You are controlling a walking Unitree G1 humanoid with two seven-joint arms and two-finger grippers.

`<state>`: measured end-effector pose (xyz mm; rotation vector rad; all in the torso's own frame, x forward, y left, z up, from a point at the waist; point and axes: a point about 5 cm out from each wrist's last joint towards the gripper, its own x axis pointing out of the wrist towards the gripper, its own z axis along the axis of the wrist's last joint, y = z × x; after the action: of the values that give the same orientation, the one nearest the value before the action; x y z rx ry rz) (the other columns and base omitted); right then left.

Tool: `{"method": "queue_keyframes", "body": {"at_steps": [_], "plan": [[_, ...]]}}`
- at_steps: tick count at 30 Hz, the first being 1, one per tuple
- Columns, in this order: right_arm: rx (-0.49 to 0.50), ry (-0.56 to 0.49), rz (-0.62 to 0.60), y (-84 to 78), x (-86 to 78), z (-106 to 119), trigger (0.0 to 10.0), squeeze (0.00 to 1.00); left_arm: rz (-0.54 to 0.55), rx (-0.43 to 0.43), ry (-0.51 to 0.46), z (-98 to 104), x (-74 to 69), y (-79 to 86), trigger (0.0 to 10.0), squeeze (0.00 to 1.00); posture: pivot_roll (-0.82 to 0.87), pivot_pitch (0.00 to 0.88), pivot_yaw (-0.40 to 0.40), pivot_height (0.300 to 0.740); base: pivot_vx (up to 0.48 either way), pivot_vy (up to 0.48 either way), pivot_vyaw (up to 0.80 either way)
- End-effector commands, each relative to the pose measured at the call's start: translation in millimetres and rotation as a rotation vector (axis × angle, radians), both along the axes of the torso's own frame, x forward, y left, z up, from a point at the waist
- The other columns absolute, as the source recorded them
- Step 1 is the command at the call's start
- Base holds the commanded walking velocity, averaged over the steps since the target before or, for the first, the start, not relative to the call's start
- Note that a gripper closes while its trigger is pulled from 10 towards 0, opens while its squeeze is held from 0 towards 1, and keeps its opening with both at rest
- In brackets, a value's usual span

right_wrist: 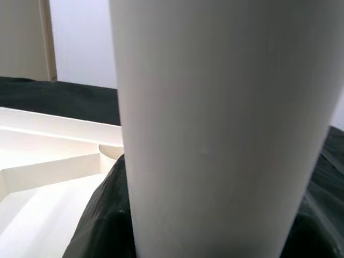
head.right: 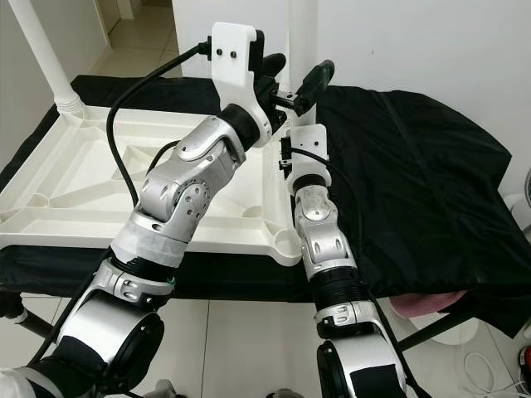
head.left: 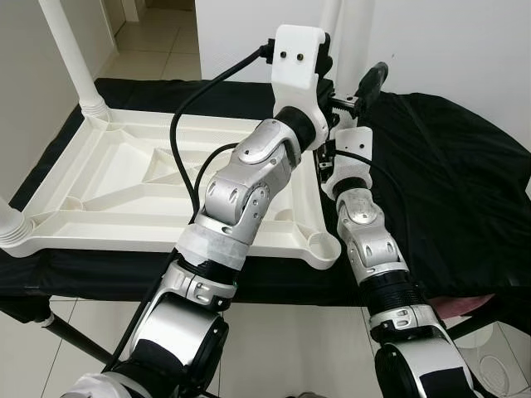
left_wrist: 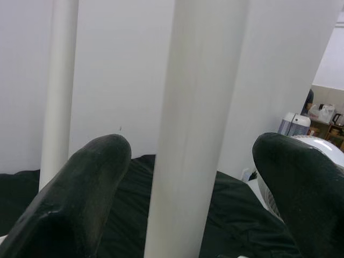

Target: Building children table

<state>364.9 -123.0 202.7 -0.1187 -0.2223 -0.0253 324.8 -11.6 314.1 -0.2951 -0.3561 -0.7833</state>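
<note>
Left eye view, nearest first: two silver arms reach forward over the near edge of a white plastic children's tabletop that lies upside down, ribs up, on a black cloth. An empty leg socket sits at the tabletop's near right corner. Farther on, both grippers meet at a white table leg held upright beside the tabletop's right edge. The right gripper grips this leg close against its fingers. In the left wrist view the left gripper straddles the same leg, its fingers spread wide with gaps either side. Another leg stands in the far left corner.
</note>
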Motion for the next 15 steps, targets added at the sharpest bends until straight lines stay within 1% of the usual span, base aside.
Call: {"method": "queue_keyframes", "body": {"at_steps": [1, 2, 3, 4, 5, 7, 10, 11, 12, 13, 15], "plan": [[0.030, -0.015, -0.027, -6.6, -1.0, 4, 10.0, 0.00, -0.046, 0.001, 0.022, -6, -0.1, -1.9, 10.0, 0.00, -0.10, 0.000, -0.025, 0.740, 0.000, 0.000, 0.00], [0.040, -0.018, -0.036, -9.7, -0.8, 5, 10.0, 0.00, -0.028, 0.000, 0.035, -7, 3.6, 2.4, 10.0, 0.00, -0.10, 0.000, -0.023, 0.740, 0.000, 0.000, 0.00], [0.040, -0.018, -0.036, -9.7, -0.8, 5, 10.0, 0.00, -0.028, 0.000, 0.035, -7, 3.6, 2.4, 10.0, 0.00, -0.10, 0.000, -0.023, 0.740, 0.000, 0.000, 0.00], [0.057, -0.032, -0.048, -14.1, -2.5, 7, 10.0, 0.00, -0.004, -0.018, 0.073, -12, 8.2, 12.4, 10.0, 0.00, -0.10, 0.000, -0.018, 0.740, 0.000, 0.000, 0.00], [0.057, -0.032, -0.048, -14.1, -2.5, 7, 10.0, 0.00, -0.004, -0.018, 0.073, -12, 8.2, 12.4, 10.0, 0.00, -0.10, 0.000, -0.018, 0.740, 0.000, 0.000, 0.00], [0.079, -0.048, -0.055, -18.1, -4.1, 9, 10.0, 0.00, -0.002, -0.035, 0.119, -20, 10.7, 22.4, 10.0, 0.00, -0.10, 0.000, -0.018, 0.740, 0.000, 0.000, 0.00], [0.079, -0.048, -0.055, -18.1, -4.1, 9, 10.0, 0.00, -0.002, -0.035, 0.119, -20, 10.7, 22.4, 10.0, 0.00, -0.10, 0.000, -0.018, 0.740, 0.000, 0.000, 0.00], [0.102, -0.061, -0.048, -21.1, -5.9, 9, 10.0, 0.00, 0.000, -0.002, 0.129, -31, 10.3, 30.2, 10.0, 0.00, -0.09, 0.000, -0.022, 0.740, 0.000, 0.000, 0.00], [0.125, -0.071, -0.037, -24.4, -9.3, 8, 10.0, 0.00, -0.002, 0.086, 0.124, -51, 5.9, 37.7, 10.0, 0.00, -0.08, 0.000, -0.030, 0.740, 0.000, 0.000, 0.00], [0.125, -0.071, -0.037, -24.4, -9.3, 8, 10.0, 0.00, -0.002, 0.086, 0.124, -51, 5.9, 37.7, 10.0, 0.00, -0.08, 0.000, -0.030, 0.740, 0.000, 0.000, 0.00], [0.155, -0.081, -0.012, -27.7, -14.5, 4, 10.0, 0.00, -0.026, 0.206, 0.127, -79, -4.1, 45.7, 10.0, 0.00, -0.07, 0.000, -0.036, 0.740, 0.000, 0.000, 0.00]]}}
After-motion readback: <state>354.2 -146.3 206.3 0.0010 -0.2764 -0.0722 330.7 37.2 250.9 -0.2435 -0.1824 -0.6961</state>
